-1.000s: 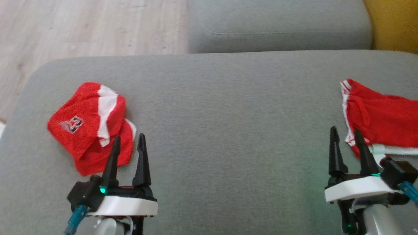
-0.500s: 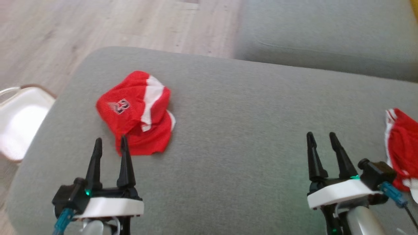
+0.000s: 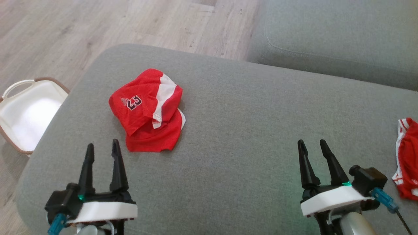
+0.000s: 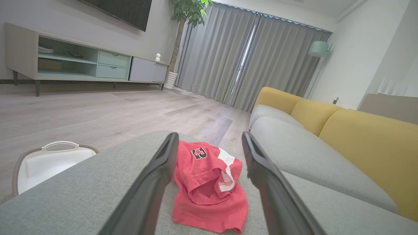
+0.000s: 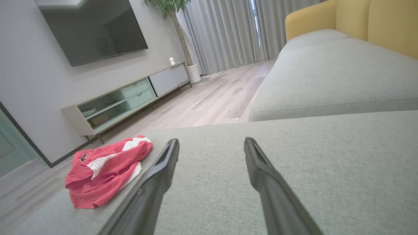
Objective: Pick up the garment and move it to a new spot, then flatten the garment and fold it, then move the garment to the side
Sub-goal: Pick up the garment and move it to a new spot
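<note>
Lying bunched on cushion [image 3: 245,114], red garment [image 3: 147,111], long axis near-to-far, left hand [image 3: 102,143], right hand [image 3: 311,141], both wide, empty

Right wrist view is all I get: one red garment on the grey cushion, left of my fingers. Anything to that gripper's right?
Observer: Yes, a second red garment with white trim lies on the cushion, to the right of the right gripper.
Operator: Where is the left gripper?
Observer: The left gripper is open, near the red garment printed 23, apart from it.
Operator: Anything on the floor?
Observer: A white basket stands beside the cushion's left end.
</note>
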`<state>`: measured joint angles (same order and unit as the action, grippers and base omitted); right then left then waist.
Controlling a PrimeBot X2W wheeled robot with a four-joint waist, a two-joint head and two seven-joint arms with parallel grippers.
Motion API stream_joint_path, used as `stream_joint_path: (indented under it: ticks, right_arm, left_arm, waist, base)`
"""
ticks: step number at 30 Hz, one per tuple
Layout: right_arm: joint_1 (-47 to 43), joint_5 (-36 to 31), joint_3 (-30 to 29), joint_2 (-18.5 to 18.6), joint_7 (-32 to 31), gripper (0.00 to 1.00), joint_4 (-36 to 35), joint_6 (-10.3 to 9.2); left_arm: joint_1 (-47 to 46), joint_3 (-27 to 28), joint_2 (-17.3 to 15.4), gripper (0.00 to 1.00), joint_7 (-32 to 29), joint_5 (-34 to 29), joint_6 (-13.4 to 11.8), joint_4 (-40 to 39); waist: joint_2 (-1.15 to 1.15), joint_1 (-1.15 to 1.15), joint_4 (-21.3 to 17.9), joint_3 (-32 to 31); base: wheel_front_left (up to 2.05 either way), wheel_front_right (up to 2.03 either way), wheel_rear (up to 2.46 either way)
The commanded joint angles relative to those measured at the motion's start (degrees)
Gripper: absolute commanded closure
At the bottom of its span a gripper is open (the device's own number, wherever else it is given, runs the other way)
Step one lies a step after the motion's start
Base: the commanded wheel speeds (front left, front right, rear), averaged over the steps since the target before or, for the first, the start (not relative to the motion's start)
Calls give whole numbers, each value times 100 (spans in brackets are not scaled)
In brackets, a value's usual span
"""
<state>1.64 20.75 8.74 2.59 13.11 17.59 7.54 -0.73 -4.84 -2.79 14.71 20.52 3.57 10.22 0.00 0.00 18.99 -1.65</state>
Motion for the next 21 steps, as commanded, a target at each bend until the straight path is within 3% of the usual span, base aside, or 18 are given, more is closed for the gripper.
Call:
stream_joint_path:
  ticks: [1,6,12,21]
  right_arm:
    - [203,18,108,29,54,0,-178,-5]
    - [285,-103,-11,29,21,0,-270,-5]
    - [404,-286,-211,29,-68,0,-460,-5]
    - [669,-557,-536,29,-271,0,-865,-5]
  left_arm:
    - [-217,251,-9,0,29,-81,17,-223]
    - [-425,347,-57,0,29,-179,51,-199]
    - [-1026,368,-431,0,-191,-317,86,260]
    - [-2643,-157,-1347,0,-1558,-571,326,1700]
  waist:
    - [0,0,-52,62]
    - [0,0,-193,345]
    - [0,0,-348,742]
    - [0,0,-641,1383]
  base:
    - [0,0,0]
    - [0,0,0]
    - [0,0,0]
    - [0,0,0]
